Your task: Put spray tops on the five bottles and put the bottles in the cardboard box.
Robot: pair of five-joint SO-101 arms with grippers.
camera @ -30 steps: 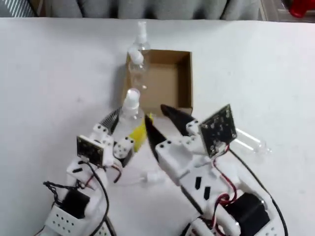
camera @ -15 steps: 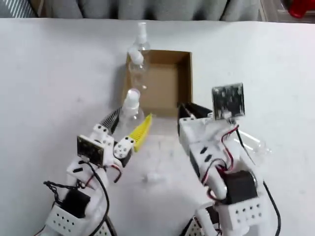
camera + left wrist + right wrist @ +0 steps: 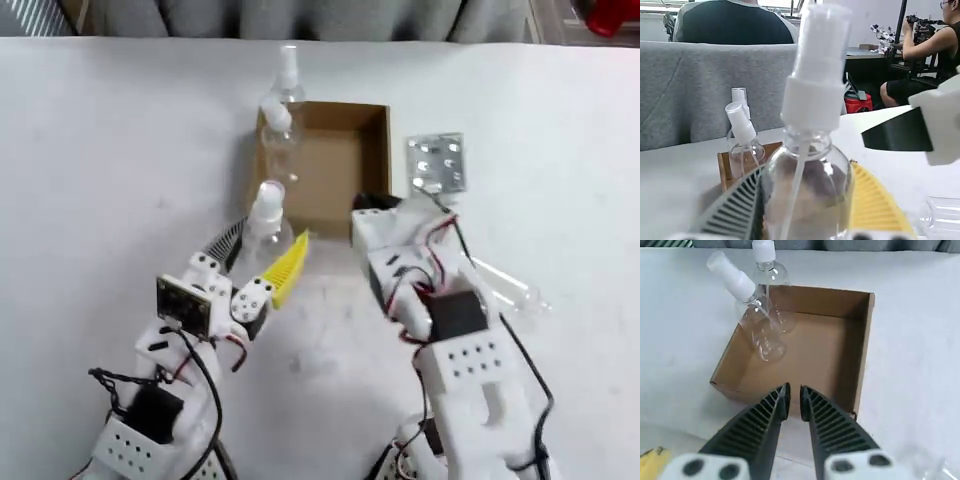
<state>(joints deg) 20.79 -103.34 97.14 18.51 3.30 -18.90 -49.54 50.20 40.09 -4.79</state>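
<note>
Currently left gripper [image 3: 265,243] clamps spray-topped bottle [image 3: 810,165]; right gripper [image 3: 794,390] nearly closed, empty, near cardboard box [image 3: 867,350].

White table [image 3: 110,150] — grey upholstery [image 3: 690,95] beyond it

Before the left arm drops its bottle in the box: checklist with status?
1. Grip: left gripper shut on the held bottle: ok.
2. The spray top sits on the held bottle: ok.
3. Free floor in the cardboard box: ok; two bottles take one far corner.
4. Path clear: not ok; the right gripper hangs at the box's near edge, nothing in it.
5. Top on the lying bottle on the table beside the right arm: cannot tell.
</note>
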